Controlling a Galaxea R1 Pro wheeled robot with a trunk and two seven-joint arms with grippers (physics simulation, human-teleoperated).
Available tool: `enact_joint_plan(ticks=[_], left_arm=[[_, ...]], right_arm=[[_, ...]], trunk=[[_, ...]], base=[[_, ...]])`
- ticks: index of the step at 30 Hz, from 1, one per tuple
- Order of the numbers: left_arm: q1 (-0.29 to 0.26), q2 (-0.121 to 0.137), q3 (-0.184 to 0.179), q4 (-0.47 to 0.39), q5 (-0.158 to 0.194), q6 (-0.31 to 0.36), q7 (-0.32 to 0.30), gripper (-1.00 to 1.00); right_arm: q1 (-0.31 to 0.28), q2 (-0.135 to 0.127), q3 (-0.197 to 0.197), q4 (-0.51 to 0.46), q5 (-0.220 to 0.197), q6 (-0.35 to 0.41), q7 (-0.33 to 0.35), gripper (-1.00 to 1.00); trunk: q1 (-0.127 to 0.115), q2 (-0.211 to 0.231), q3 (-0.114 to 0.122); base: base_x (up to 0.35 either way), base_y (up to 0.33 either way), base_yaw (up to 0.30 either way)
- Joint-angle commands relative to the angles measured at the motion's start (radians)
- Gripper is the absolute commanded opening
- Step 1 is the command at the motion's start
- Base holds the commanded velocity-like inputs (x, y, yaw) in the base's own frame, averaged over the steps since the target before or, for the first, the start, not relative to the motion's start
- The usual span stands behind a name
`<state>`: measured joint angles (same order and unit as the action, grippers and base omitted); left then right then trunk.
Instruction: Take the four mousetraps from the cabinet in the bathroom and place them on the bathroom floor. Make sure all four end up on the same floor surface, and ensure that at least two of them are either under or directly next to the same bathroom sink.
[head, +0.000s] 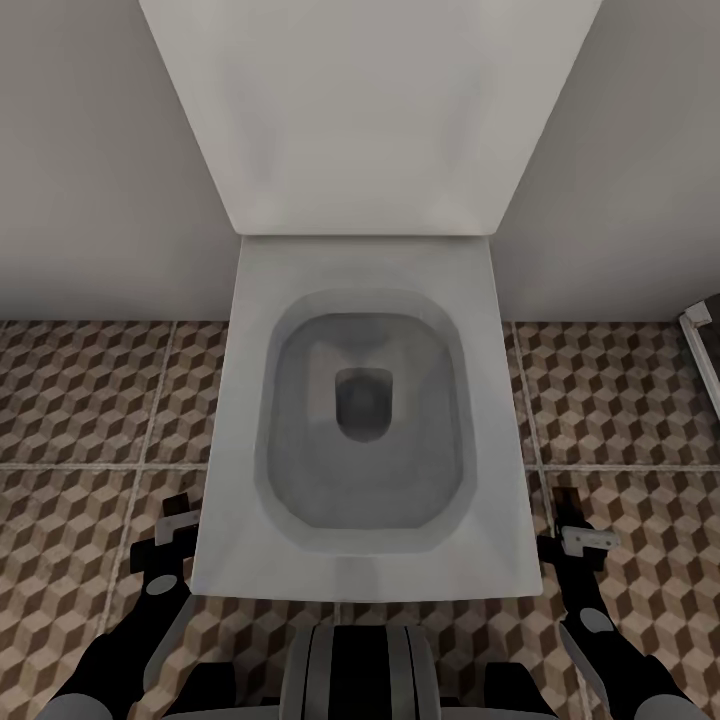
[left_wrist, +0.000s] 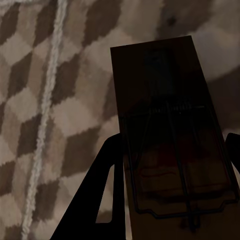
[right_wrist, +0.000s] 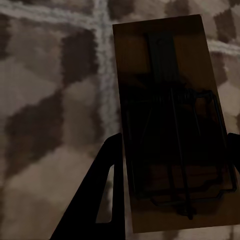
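In the head view a white square-edged toilet (head: 365, 420) with its lid raised against the pale wall fills the centre of the frame, its grey bowl open to the camera. Around it lies the bathroom floor (head: 90, 400) of large square tiles printed with a brown, beige and grey cube pattern.

At the lower left of that frame, just beside the toilet's left edge, the black-and-grey left claw (head: 172, 530) points away from the robot over the tiles. At the lower right, close to the toilet's other edge, the right claw (head: 580, 530) does the same.

The left wrist view shows the left claw (left_wrist: 170, 150) clamped on a flat dark-brown rectangular wooden mousetrap (left_wrist: 167, 125) with a wire spring bar, which juts out past the black fingers (left_wrist: 100, 185) above the patterned tiles and a pale grout line.

The right wrist view shows the right claw (right_wrist: 172, 150) gripping a second dark-brown mousetrap (right_wrist: 167, 115) in the same manner, held over a crossing of grout lines. Both traps are off the floor, in the claws.
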<state>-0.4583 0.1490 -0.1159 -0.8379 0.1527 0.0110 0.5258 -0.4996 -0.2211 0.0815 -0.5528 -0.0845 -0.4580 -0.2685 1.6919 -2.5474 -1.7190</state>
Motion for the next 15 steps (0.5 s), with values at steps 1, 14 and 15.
enact_joint_plan(ticks=[1,14,15], left_arm=[[0.0,0.002,-0.007,-0.001,0.008,0.002,0.011,-1.0],[0.0,0.001,-0.007,-0.001,0.009,0.001,0.019,-1.0],[0.0,0.001,-0.007,-0.001,0.009,0.0,0.024,-1.0]], right_arm=[[-0.001,-0.001,0.009,0.001,-0.011,-0.004,-0.002,-1.0],[-0.001,-0.001,0.011,0.069,-0.007,-0.002,0.003,-1.0],[-0.001,-0.001,0.011,0.073,-0.006,-0.002,0.003,-1.0]], trunk=[[0.0,0.0,0.0],[0.0,0.0,0.0],[0.0,0.0,0.0]], base=[[0.0,0.0,0.0],[0.0,0.0,0.0],[0.0,0.0,0.0]])
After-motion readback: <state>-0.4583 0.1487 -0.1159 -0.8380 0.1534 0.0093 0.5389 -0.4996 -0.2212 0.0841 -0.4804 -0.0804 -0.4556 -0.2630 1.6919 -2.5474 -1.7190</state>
